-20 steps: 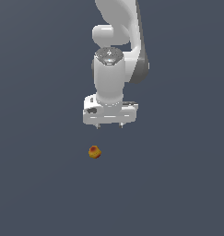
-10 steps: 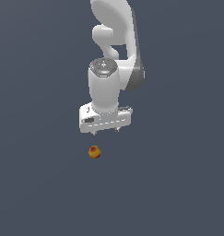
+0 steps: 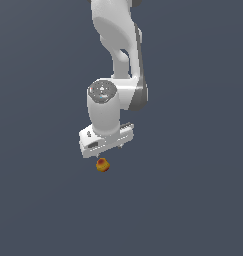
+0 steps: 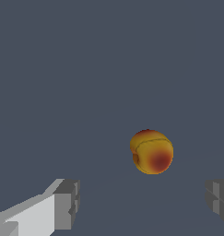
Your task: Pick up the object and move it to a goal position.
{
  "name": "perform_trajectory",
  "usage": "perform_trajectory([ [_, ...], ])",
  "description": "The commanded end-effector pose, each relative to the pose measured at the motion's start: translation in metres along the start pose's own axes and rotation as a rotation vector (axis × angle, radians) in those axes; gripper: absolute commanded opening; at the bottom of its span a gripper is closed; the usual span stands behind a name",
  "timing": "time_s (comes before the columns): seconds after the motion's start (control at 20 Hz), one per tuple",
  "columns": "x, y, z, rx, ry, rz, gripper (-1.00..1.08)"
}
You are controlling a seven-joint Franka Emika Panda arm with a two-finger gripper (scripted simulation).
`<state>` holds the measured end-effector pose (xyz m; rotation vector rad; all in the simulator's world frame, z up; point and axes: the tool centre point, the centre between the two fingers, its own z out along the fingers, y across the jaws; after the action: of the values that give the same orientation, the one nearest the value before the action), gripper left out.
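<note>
Your object (image 3: 102, 165), a small lumpy ball in orange-yellow with red patches, lies on the plain dark ground (image 3: 193, 200), just under the white gripper (image 3: 109, 148) in the exterior view. In the wrist view you see the ball (image 4: 151, 151) between the two grey fingertips (image 4: 67, 204), which stand wide apart and grip nothing, clear of it on both sides

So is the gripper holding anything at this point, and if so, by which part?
Nothing is held. The gripper is open, its fingers spread wide, and the orange-yellow ball lies apart from both on the grey floor.
</note>
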<state>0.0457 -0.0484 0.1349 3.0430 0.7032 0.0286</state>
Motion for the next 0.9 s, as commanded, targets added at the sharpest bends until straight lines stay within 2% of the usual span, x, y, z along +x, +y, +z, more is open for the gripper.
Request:
perform_trajectory([
  [0.0, 0.001, 0.008, 0.009, 0.003, -0.003, -0.060, 1.00],
  [0.45, 0.000, 0.030, 0.037, 0.016, -0.009, -0.233, 1.00],
  [0.85, 0.000, 0.039, 0.050, 0.023, -0.010, -0.307, 1.00],
])
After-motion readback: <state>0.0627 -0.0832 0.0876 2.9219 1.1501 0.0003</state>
